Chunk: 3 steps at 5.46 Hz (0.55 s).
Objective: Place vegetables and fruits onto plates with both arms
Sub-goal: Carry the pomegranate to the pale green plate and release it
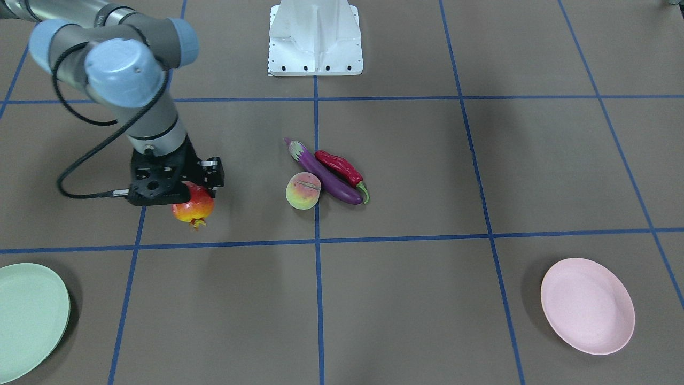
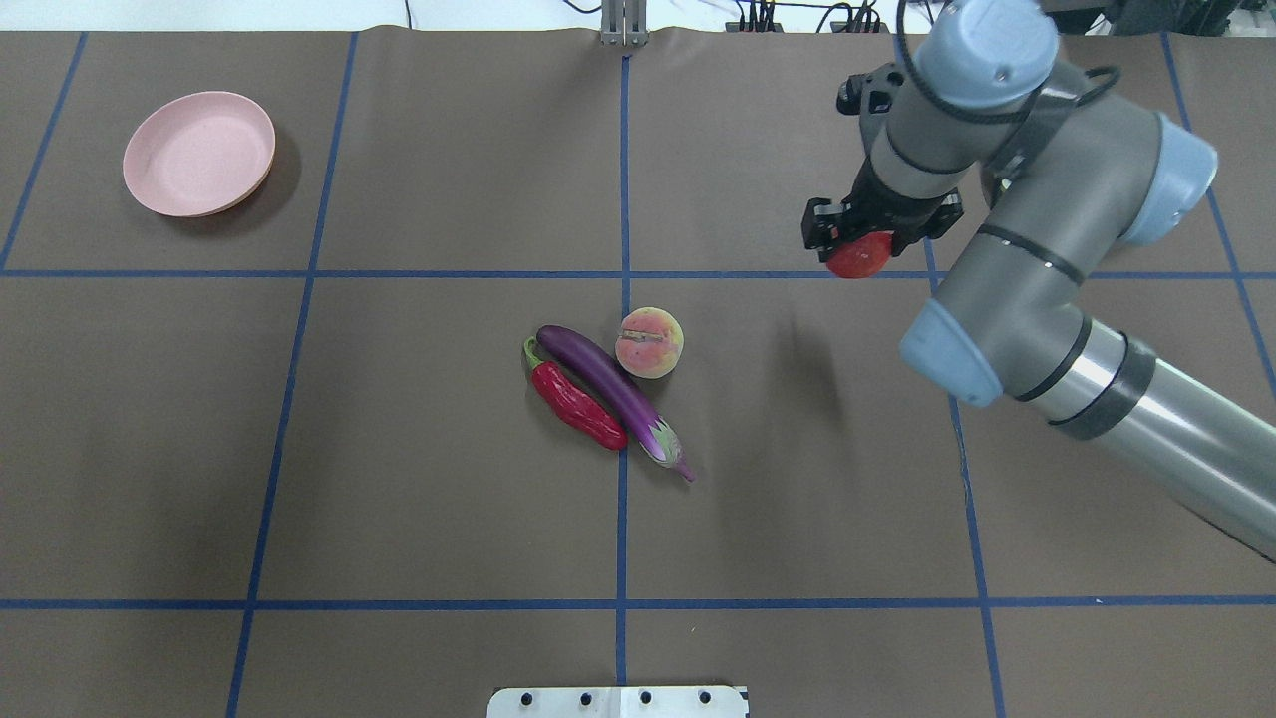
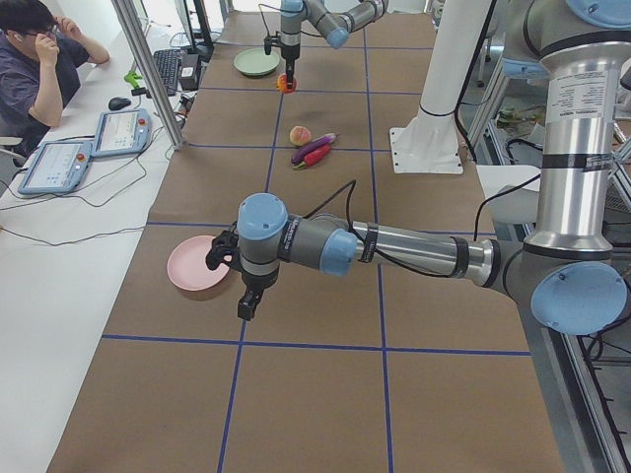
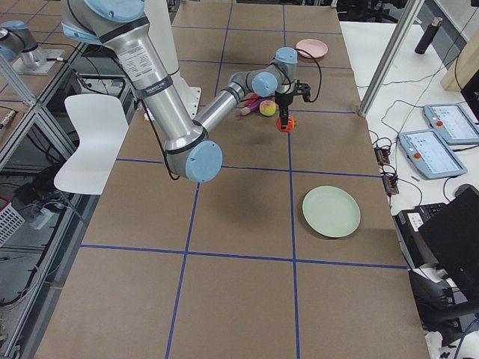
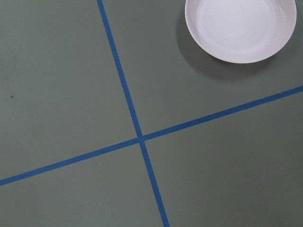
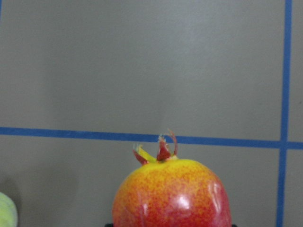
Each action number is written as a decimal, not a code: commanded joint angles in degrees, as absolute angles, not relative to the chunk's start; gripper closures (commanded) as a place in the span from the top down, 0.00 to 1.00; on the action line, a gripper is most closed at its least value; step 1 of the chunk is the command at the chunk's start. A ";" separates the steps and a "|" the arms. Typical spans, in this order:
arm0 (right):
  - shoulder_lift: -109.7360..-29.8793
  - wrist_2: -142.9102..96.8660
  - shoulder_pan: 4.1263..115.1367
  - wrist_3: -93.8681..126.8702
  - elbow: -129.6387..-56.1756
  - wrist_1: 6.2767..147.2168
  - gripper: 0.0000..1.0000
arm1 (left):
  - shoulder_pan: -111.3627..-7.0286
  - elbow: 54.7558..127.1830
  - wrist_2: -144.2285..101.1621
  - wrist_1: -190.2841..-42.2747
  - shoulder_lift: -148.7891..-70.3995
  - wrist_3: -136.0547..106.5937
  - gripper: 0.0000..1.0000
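Front-facing exterior view showed the right gripper (image 1: pixel 181 187) clamped on the pomegranate (image 1: pixel 193 207), apparently lifted off the table between the middle pile of peach (image 1: pixel 303 191), eggplant (image 1: pixel 326 174) and chili (image 1: pixel 339 167) and the green plate (image 1: pixel 26 315) at the operators' edge. Round and glossy, it might slip from the jaws in transit, or roll off the shallow plate if released too high. Whether the left gripper (image 3: pixel 246 301), beside the pink plate (image 3: pixel 192 266), was open could not be told.

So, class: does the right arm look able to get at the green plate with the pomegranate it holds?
Probably yes: the right arm grips the pomegranate in its jaws, and nothing stands between it and the green plate.
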<state>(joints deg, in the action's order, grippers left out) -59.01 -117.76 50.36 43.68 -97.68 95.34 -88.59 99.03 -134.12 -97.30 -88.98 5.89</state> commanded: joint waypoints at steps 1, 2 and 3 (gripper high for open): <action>-61.17 -123.20 59.55 26.88 -91.45 95.01 0.00 | -88.59 99.14 -134.64 -97.65 -88.77 5.89 1.00; -61.26 -125.40 62.81 19.50 -85.66 92.40 0.00 | -88.59 99.23 -135.08 -97.73 -88.68 5.89 1.00; -62.48 -129.25 65.54 17.34 -76.99 80.54 0.00 | -88.51 99.23 -135.09 -97.73 -88.59 5.98 1.00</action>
<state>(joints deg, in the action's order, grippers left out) -61.59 -126.03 62.67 21.07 -84.25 88.87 -88.57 99.19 -134.95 -97.70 -88.68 5.92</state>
